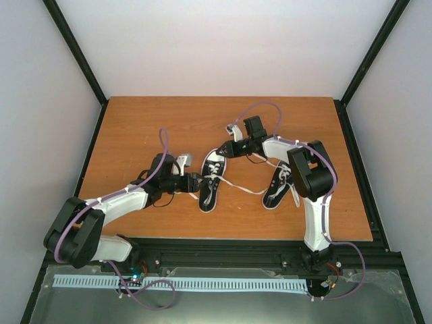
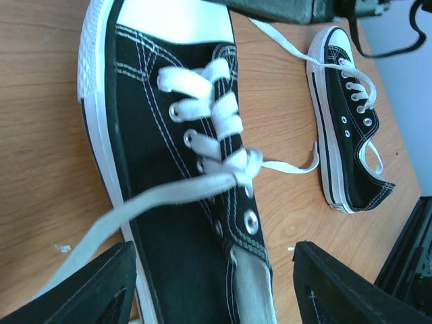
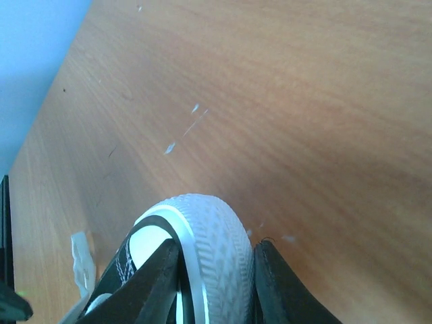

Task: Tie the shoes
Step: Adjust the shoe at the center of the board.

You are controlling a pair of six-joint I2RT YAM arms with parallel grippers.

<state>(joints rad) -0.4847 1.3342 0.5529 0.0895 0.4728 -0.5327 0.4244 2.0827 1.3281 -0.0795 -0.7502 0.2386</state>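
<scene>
**Two shoes, one held by its toe**

The brown counter (image 1: pixel 135 135) has pale walls (image 1: pixel 223 47) on three sides and a black rail (image 1: pixel 236 244) along the near edge. There is lots of bare wood at the back and on the left. Both shoes lie in the near half, well away from the side edges.

One shoe (image 1: pixel 211 182) lies in the middle, with its toe pointing to the back. The right end effector (image 3: pixel 217 251) is clamped on its white toe cap (image 3: pixel 209 223), one finger on each side. The left end effector (image 1: pixel 196 181) is at the left side of the same shoe. Its fingers are wide apart and it holds nothing. A white lace (image 2: pixel 169 196) runs from the crossed laces out past one finger (image 2: pixel 94 290).

The other shoe (image 1: pixel 278 183) lies to the right, near the right arm (image 1: pixel 314 182), apart from both end effectors.
</scene>
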